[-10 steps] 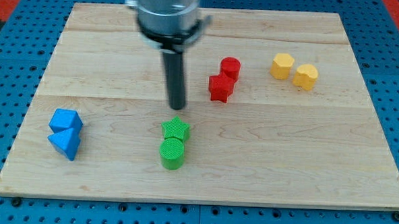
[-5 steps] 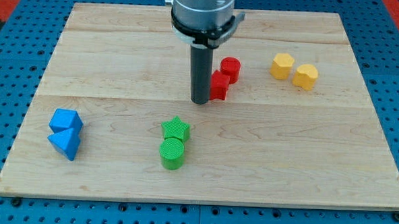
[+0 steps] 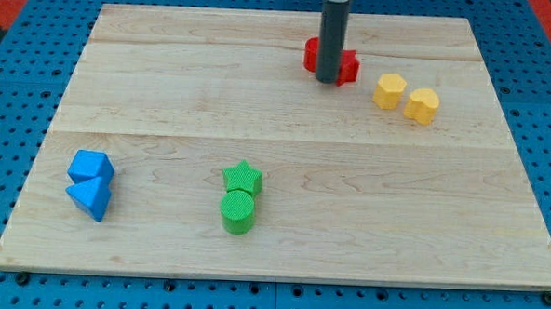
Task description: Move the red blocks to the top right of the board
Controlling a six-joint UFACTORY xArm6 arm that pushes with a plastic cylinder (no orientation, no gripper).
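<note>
Two red blocks sit near the view's top, right of centre, partly hidden behind my rod: one red block shows at the rod's left and the other red block at its right. The left one is a cylinder, the right one a star. My tip rests on the board just in front of them, touching or nearly touching both.
Two yellow blocks lie just right of the red ones. A green star and green cylinder sit at bottom centre. Two blue blocks lie at bottom left. The wooden board has blue pegboard around it.
My tip moved right, then up and right, pushing both red blocks from the middle towards the top of the board. The other blocks have not moved.
</note>
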